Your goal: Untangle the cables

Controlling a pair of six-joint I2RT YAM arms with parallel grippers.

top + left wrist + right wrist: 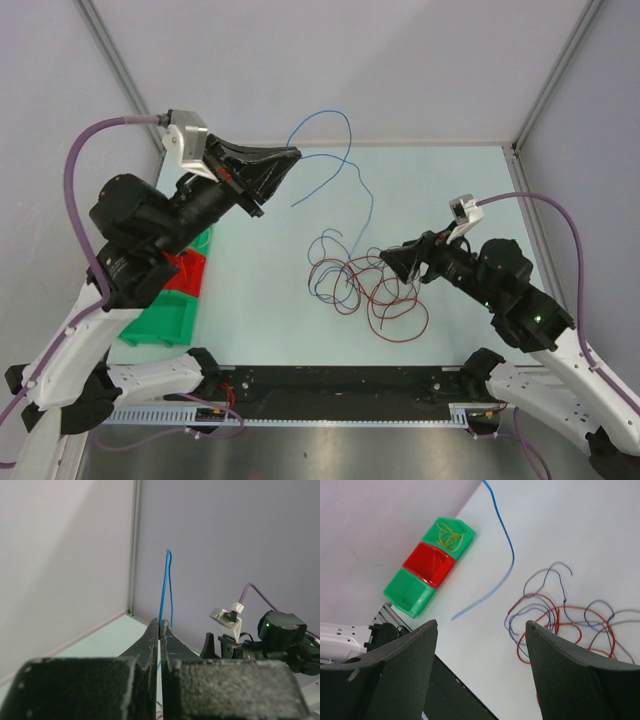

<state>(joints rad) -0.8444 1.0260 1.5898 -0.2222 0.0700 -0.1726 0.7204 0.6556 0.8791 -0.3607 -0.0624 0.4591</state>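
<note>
My left gripper (295,155) (160,623) is shut on a thin blue cable (330,112) (165,580), held high above the table's back left. The blue cable (507,545) loops up and then trails down toward the table's middle. Its loose end shows apart from the pile in the right wrist view. A tangle of red, blue and grey-blue cables (365,285) (555,615) lies on the table's middle. My right gripper (393,262) (481,623) hovers open at the tangle's right side, with nothing between its fingers.
A row of bins, green, red, green (175,290) (432,565), stands at the table's left edge. A yellow cable (447,535) lies curled in one end green bin. Grey walls close the back and sides. A black rail (340,380) runs along the near edge.
</note>
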